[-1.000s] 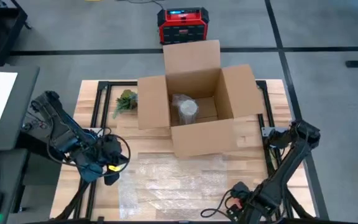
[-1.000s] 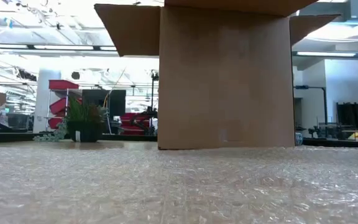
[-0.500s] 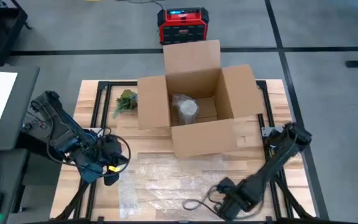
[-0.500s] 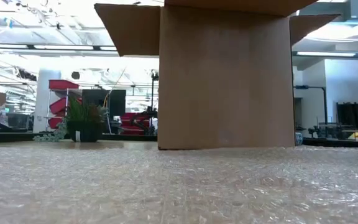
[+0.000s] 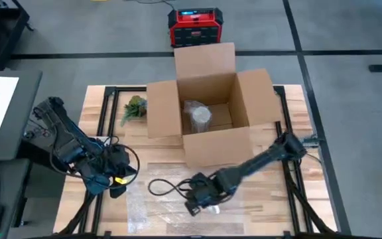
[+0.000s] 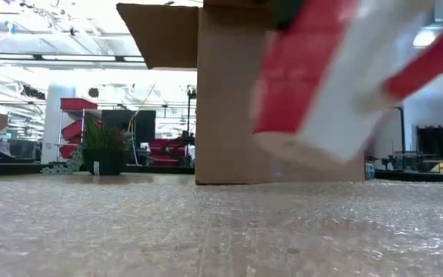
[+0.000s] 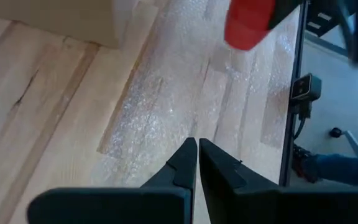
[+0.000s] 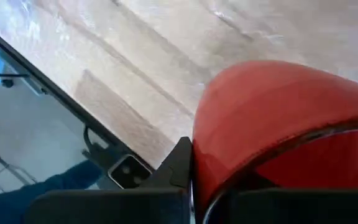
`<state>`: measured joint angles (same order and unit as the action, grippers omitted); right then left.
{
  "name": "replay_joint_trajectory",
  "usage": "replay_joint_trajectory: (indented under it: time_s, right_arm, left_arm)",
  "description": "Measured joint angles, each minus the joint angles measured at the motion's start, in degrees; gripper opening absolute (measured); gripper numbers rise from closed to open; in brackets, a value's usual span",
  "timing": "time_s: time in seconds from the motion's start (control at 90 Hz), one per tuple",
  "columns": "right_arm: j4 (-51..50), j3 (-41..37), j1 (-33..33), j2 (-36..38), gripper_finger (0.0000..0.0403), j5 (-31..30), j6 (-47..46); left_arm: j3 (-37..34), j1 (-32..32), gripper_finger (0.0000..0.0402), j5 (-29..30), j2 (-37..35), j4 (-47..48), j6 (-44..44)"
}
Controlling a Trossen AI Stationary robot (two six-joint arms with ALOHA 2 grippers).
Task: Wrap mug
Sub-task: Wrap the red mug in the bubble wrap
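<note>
Over bubble wrap (image 5: pixel 178 186), right hand (image 5: pixel 201 202) holds tilted red-and-white mug (image 6: pixel 321 85).

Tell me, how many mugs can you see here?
1 plain mug, red and white, held in the right claw above the bubble wrap. The wrapped bundle in the cardboard box may hide another.

I am working in a big open lab or workshop hall: beyond my right claw (image 5: pixel 201 202) red shelving (image 6: pixel 78 123) and ceiling light strips (image 6: pixel 68 58) are showing, grey taped floor (image 5: pixel 350 79) is surrounding my wooden table (image 5: pixel 270 149).
</note>
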<state>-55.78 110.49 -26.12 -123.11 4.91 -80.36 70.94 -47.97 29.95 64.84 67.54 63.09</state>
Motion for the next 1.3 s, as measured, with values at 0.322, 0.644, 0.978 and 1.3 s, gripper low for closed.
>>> replay_joint_trajectory:
  time_s: [0.322, 0.644, 0.978, 1.3]
  right_arm:
    - [-20.8, 4.6, 0.1, -4.7, 0.0000, 5.3, -0.3]
    - [-8.9, 4.7, -0.5, -1.1, 0.0000, 4.6, -0.7]
    - [-10.4, 4.7, 0.0, -5.5, 0.0000, 3.1, -2.7]
    - [-19.2, 6.6, -0.1, -4.4, 0.0000, 2.2, -3.8]
  left_arm:
    - [0.0, 0.0, 0.0000, -0.1, 0.0, 0.0, -0.9]
    - [0.0, -2.6, 0.0000, -1.7, 0.0, -0.1, -1.1]
    - [-0.9, -6.0, 0.0000, -0.6, -0.1, -0.7, 3.1]
    - [-15.0, -8.3, 0.0000, -0.7, 0.0, -18.1, 4.9]
